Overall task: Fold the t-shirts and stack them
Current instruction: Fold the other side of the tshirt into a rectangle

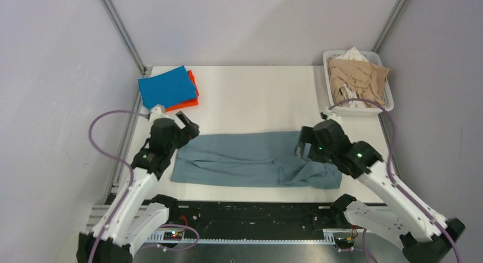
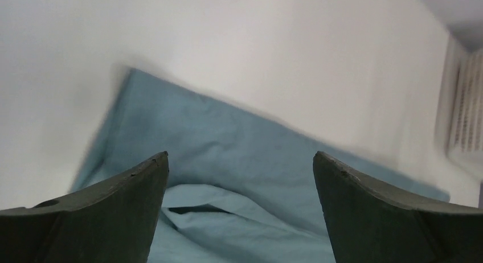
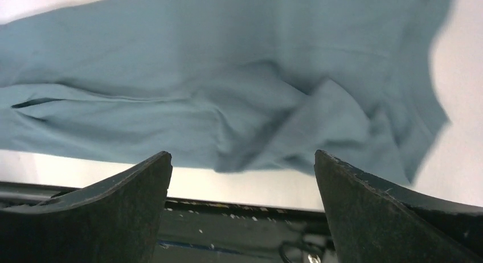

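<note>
Dusty grey-blue soft-fabric t-shirt (image 1: 250, 157) lies as a long band across the white table (image 1: 256, 98), to the near-left of the white slatted plastic basket (image 1: 356, 111). Its long side runs close to the table's near edge. The end nearer the basket is bunched and rumpled. The end farther from it lies flatter, with a loose inner fold showing in the left wrist view. Well to the left of the basket, at the table's far corner, a bright blue folded t-shirt (image 1: 167, 87) sits on an orange folded t-shirt (image 1: 192, 98). The basket itself holds beige and white garments (image 1: 356, 75).

The left gripper (image 1: 187, 125) hovers over the band's end farthest from the basket and the right gripper (image 1: 302, 143) over the end nearest it — both with jaws spread wide and nothing between them.

The lengthwise fold looks done, so the step in hand is probably the crosswise fold. To do it well, the rumpled end by the basket wants flattening first, or the crease will set crooked. Each pinch should go low at an end and catch every layer — taking only the top one would pull the band open. One end should then travel straight over the other with the edges matched, so the packet comes out about the shape of the blue one it must sit on.
</note>
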### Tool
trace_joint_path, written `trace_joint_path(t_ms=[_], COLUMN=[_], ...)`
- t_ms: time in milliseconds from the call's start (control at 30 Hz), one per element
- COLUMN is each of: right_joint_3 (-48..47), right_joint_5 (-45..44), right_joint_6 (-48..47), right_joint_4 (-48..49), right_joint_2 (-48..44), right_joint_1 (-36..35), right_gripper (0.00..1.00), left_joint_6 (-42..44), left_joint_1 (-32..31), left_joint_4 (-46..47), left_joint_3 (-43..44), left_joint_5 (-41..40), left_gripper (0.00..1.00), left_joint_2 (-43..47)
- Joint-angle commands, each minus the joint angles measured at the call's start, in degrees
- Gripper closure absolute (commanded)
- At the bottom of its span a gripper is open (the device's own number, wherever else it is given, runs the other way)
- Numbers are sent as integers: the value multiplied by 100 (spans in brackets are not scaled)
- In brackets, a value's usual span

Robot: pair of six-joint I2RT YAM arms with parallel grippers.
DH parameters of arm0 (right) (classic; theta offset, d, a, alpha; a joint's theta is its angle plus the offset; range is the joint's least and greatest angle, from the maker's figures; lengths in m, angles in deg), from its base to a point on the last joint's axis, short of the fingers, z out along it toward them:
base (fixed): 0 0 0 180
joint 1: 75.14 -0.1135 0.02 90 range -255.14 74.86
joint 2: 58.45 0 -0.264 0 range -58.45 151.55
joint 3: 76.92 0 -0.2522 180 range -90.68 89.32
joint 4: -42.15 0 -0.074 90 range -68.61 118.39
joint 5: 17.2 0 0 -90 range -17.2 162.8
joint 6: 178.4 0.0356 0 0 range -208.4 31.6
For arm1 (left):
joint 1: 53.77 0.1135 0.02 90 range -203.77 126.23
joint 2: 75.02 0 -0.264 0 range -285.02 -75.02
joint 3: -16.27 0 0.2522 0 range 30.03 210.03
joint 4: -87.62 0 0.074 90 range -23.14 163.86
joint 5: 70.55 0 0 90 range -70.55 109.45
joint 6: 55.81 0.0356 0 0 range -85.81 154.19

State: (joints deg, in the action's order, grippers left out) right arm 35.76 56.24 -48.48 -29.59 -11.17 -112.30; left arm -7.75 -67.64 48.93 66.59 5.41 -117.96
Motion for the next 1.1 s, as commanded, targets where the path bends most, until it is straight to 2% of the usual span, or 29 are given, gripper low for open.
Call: trace_joint_path(t_ms=[0,100,200,333,400,500,600,800,867,933,1067], right_joint_3=[16,13,15,257,475,994,1684,1893,1893,1894,1829], right_joint_5=[1049,1301,1330,1251,1106,911,1189,614,595,764,1504], right_joint_6=[-752,-594,-374,-54,106,330,499,1583,1587,1344,687], right_joint_4=[1840,2062,2034,1784,1554,1227,872,-449,-457,-269,619], right_joint_2=[1263,2107,2936,3428,3357,2837,2220,128,-639,-959,-990], right_joint_1=[-2,76,81,139,190,363,692,744,908,1042,1249], right_gripper=[1,1,1,1,1,1,1,1,1,1,1], left_joint_6=[351,371,309,81,-45,-93,-201,-544,-568,-586,-584], left_joint_1=[-415,-513,-520,-515,-509,-493,-460,-436,-426,-431,-434], left_joint_4=[461,550,657,710,711,713,609,-59,-310,-586,-687], left_joint_3=[316,433,324,-38,-243,-577,-850,-1191,-1130,-1079,-903], left_joint_5=[957,973,747,330,147,-27,-328,-759,-880,-905,-891], left_gripper=[0,0,0,0,0,0,0,0,0,0,0], left_joint_2=[-1237,-2082,-2454,-2635,-2585,-2350,-1936,-774,-412,-114,243])
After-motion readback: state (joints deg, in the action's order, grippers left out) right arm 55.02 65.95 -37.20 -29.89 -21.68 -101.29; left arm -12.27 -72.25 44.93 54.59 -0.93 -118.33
